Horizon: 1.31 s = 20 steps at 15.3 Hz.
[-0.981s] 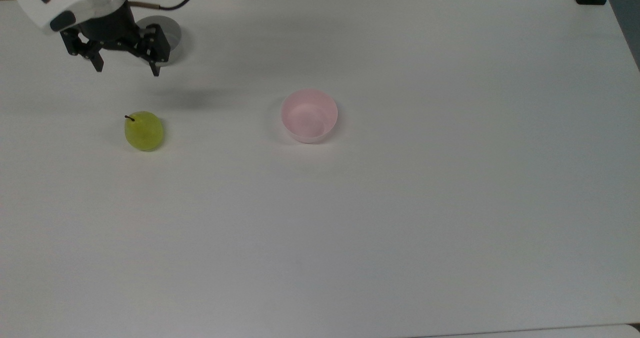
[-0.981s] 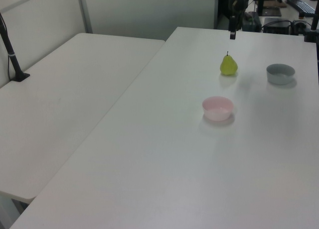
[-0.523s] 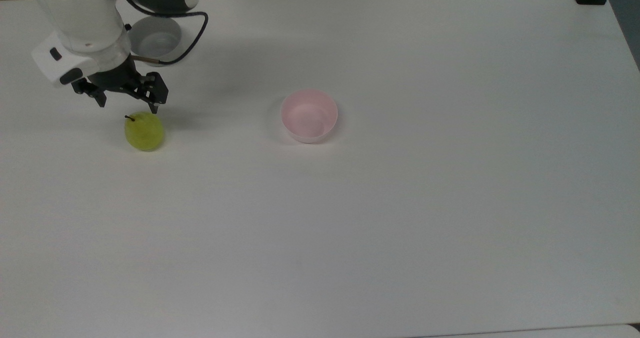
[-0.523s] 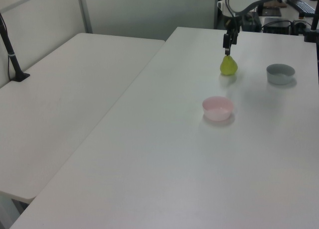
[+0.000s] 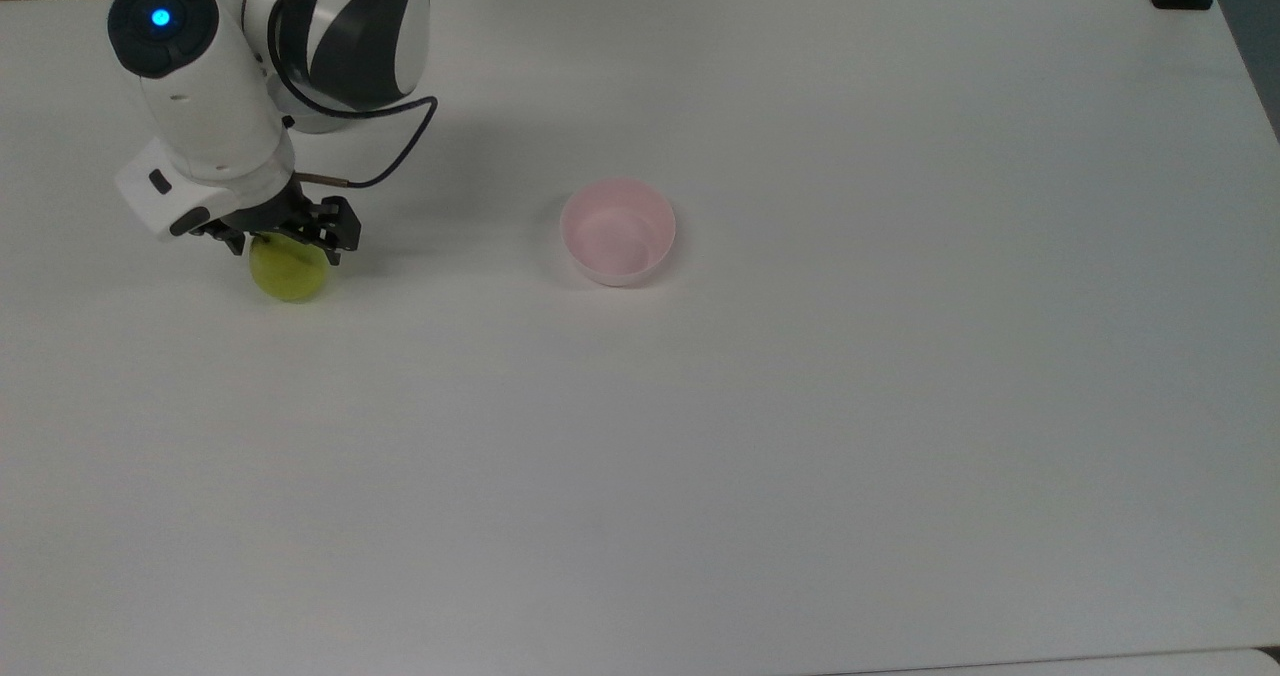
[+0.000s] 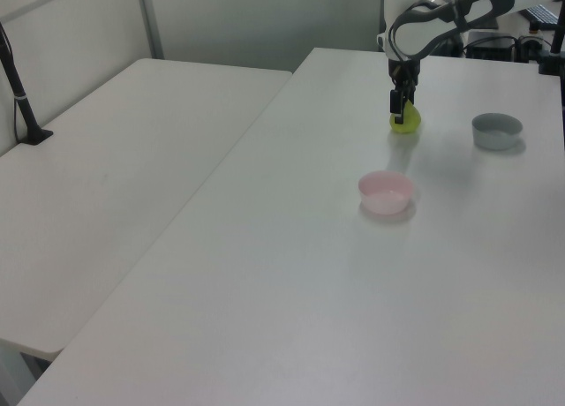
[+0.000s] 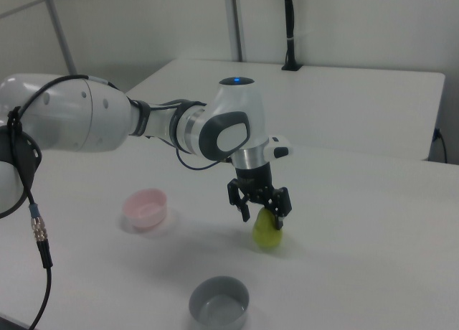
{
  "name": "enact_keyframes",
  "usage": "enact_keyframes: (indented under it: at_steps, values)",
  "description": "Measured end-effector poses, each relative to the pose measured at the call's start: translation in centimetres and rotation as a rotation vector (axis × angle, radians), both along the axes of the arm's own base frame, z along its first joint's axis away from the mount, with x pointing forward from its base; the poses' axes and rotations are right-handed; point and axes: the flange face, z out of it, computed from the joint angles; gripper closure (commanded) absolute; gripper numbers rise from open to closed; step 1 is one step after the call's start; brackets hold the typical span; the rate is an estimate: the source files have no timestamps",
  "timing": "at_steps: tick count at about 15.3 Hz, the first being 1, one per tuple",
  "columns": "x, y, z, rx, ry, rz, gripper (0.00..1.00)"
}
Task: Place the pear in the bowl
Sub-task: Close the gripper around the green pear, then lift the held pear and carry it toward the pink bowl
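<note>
A: Pear (image 5: 291,274), the small rounded yellow-green fruit, where does it sit?

B: On the white table (image 5: 800,406), at the top view's left, well apart from the pale pink round plastic bowl (image 5: 618,231). In the right view it stands upright under the arm.

A: And the black two-finger end effector (image 7: 264,214)?

B: Lowered over the fruit's upper part, fingers spread to either side of it. I judge it has not yet closed; the fruit rests on the table.

A: Why come from above?

B: Probably because the narrow top offers the easiest width to straddle, and the table blocks any lower approach.

A: How does the fruit look?

B: Smooth, glossy, broad at the base; its top is hidden by the fingers. A rounded skin like that may slip if pinched off-centre.

A: Anything else about?

B: A grey round bowl (image 6: 495,130) stands apart from it.
</note>
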Motion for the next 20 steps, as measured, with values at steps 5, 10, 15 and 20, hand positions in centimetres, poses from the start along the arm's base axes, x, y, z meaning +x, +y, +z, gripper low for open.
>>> enact_keyframes:
  at_steps: [5, 10, 15, 20]
  values:
    - [0.0, -0.2, -0.4, -0.003, -0.008, 0.0, 1.0]
    - [-0.7, 0.0, 2.5, 0.005, 0.005, -0.004, 1.0]
    - [-2.2, 1.7, 9.6, 0.003, -0.001, 0.015, 1.0]
    - [-4.4, 3.1, 16.2, 0.02, -0.024, 0.021, 1.0]
